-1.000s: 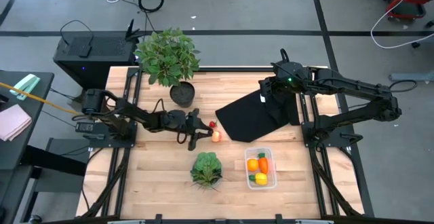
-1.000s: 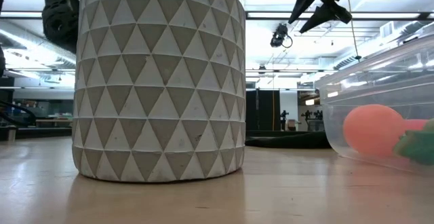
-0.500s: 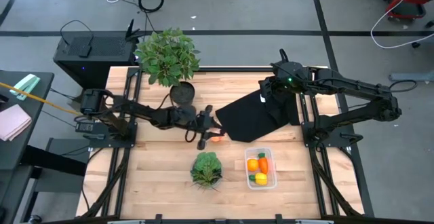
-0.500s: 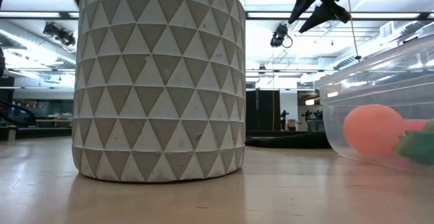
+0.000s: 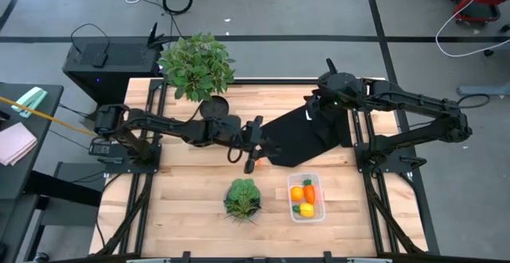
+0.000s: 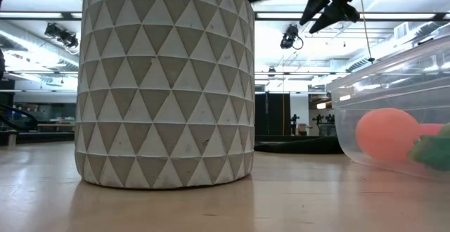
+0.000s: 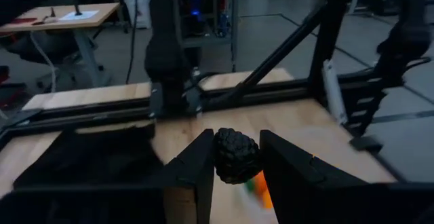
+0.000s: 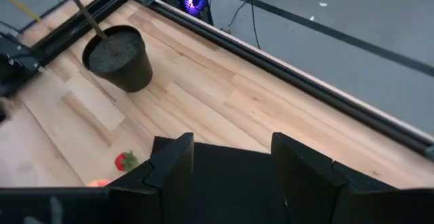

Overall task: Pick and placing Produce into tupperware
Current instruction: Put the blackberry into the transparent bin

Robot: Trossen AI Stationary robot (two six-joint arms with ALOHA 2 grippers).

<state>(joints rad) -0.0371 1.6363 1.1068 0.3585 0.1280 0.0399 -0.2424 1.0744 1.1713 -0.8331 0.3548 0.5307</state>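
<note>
My left gripper (image 5: 256, 139) reaches across the table's middle and is shut on a small dark bumpy piece (image 7: 236, 155). Below it on the wood lie a peach-orange ball (image 5: 253, 165) and a tiny red piece (image 8: 122, 161) beside the black cloth. The clear tupperware (image 5: 306, 198) stands near the table's near edge on its base. It holds an orange ball (image 5: 296, 192), a carrot (image 5: 310, 193) and a yellow piece (image 5: 305, 210). My right gripper (image 8: 234, 149) hangs open above the black cloth (image 5: 299, 139) and touches nothing. My left gripper pinches the dark bumpy piece (image 7: 236, 157) between its two fingers (image 7: 200, 166), one on each side of it. The fingers come nearly level from the table's left. The piece is lifted clear of the table.
A leafy green plant stands left of the tupperware. A potted plant (image 5: 197, 68) stands in its dark pot (image 5: 213, 109) at the far left. In the low view a triangle-patterned pot (image 6: 165, 84) fills the left, and the tupperware wall (image 6: 394, 84) the right.
My left gripper has travelled from beside the peach-orange ball toward the table's right edge and a little toward the far edge, staying shut on the dark piece. The ball has stayed on the wood.
</note>
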